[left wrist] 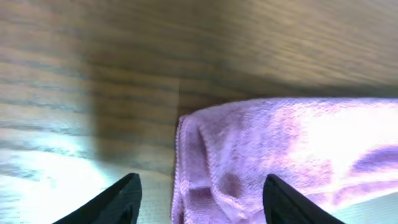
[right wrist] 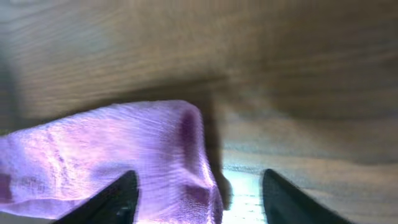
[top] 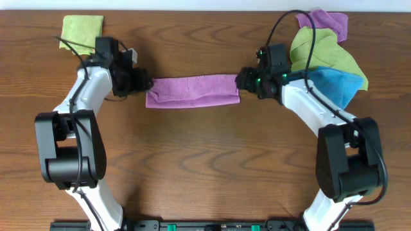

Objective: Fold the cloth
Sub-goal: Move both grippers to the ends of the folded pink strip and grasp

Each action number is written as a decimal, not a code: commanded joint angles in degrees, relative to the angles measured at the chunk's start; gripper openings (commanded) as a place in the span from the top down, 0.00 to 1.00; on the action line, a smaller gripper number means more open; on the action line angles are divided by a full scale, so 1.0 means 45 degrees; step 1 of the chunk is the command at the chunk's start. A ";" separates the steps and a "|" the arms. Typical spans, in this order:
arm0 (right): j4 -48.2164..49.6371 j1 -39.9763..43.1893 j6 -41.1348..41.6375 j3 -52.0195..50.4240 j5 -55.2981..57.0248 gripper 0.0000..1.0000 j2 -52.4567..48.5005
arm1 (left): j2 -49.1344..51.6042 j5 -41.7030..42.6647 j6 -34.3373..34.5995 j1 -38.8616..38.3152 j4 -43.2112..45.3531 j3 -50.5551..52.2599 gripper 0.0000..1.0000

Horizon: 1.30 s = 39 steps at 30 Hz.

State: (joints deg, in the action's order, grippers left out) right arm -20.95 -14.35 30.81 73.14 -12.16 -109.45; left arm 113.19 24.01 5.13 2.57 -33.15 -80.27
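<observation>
Cloth heap [top: 327,58] close behind right hand [top: 239,81]; front table [top: 205,160] open.

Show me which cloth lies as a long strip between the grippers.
The pinkish-purple cloth at mid-table. The folded green cloth lies alone far left; the violet cloth, crumpled green cloth and blue cloth are heaped far right.

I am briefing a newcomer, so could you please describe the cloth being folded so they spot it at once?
On the wooden table, look midway between the left gripper and the right gripper. The cloth lies there as a long pinkish-purple strip. The violet cloth, lime-green cloth and blue cloth are heaped in the far right corner.
</observation>
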 commanded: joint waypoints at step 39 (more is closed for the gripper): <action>-0.3439 -0.1326 -0.2822 0.2642 0.3045 0.99 0.0092 | 0.0325 -0.5974 -0.1375 -0.2662 -0.2006 -0.1496 0.94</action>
State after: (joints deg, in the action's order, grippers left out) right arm -36.14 -20.34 19.05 85.32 -0.01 -108.38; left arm 113.27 -0.45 -0.30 -10.02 -42.33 -89.49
